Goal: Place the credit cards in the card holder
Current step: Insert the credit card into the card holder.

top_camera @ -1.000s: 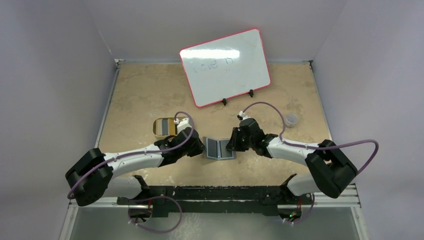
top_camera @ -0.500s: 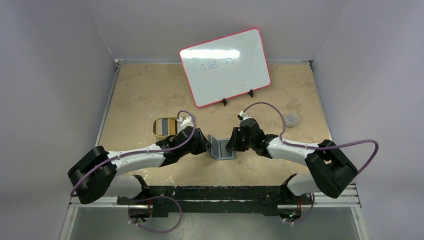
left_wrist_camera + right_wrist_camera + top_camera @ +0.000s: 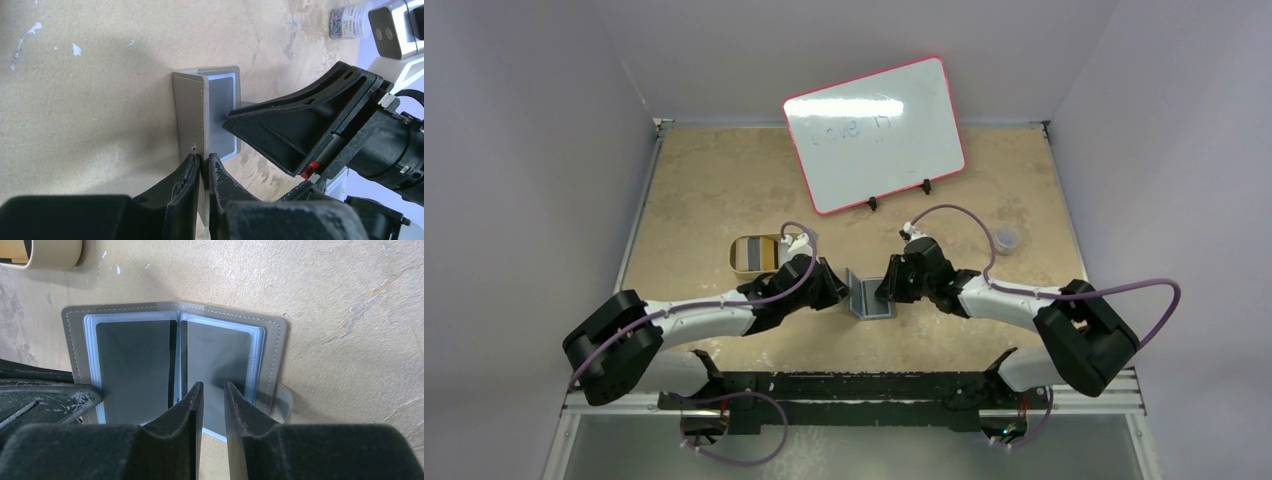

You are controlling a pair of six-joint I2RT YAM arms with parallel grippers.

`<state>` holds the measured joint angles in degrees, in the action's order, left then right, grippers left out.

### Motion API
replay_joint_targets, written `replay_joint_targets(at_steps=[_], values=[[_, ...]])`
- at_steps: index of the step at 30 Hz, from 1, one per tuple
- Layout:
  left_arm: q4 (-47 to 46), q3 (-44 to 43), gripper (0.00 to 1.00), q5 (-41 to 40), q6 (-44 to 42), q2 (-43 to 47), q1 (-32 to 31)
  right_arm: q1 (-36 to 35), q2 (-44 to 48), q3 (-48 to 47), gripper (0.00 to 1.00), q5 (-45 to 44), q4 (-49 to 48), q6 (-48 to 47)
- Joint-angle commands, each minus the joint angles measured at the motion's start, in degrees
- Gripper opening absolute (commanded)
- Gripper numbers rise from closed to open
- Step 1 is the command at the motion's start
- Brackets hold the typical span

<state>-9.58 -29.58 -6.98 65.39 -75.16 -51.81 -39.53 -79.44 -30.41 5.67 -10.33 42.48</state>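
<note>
Tan bench (image 3: 704, 180): grey bifold card holder (image 3: 869, 298) right of gold rounded metal tin (image 3: 752, 254). Left wrist view shows left tool (image 3: 202, 159) pinching the holder's raised flap. Right wrist view shows right tool (image 3: 213, 387) narrowly parted, gripping nothing, over dark inner pockets. Both arms reach inward.

Tan mottled tabletop (image 3: 704, 190) between pale lilac walls (image 3: 524, 150), red-rimmed whiteboard (image 3: 874, 135) at the back

1. Place: robot-manipulation lab cell, benchtop type.
2. Plain pale walls (image 3: 534, 150) are enclosing a worn tan tabletop (image 3: 714, 190) on three sides.
3. A left arm (image 3: 704, 318) and a right arm (image 3: 1009, 298) are sitting bolted to a black rail (image 3: 854, 385), with purple cables (image 3: 946, 206) looping off them.
4. A red-framed whiteboard (image 3: 874, 135) is leaning on its stand at the back, with faint handwriting on it.
5. A small clear jar (image 3: 1007, 239) of coloured paper clips is standing near the right edge.
</note>
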Motion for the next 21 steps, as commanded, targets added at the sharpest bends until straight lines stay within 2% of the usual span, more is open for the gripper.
replay_joint_targets(at_steps=[1,8,11,21], values=[[-7.64,1.15,0.12,3.01,0.74,-0.51,-0.13,-0.2,-0.1,1.18,0.25,-0.05,0.16,0.28],[-9.94,2.02,0.12,3.3,0.7,-1.41,-0.13,-0.2,-0.28,1.46,0.25,0.38,-0.3,0.58],[-11.6,2.76,0.06,3.91,0.76,-1.78,-0.12,-0.2,-0.28,1.55,0.25,0.31,-0.4,0.66],[-14.28,3.67,0.05,4.91,0.83,-2.93,-0.18,-0.27,-0.59,1.71,0.25,0.73,-1.08,0.92]])
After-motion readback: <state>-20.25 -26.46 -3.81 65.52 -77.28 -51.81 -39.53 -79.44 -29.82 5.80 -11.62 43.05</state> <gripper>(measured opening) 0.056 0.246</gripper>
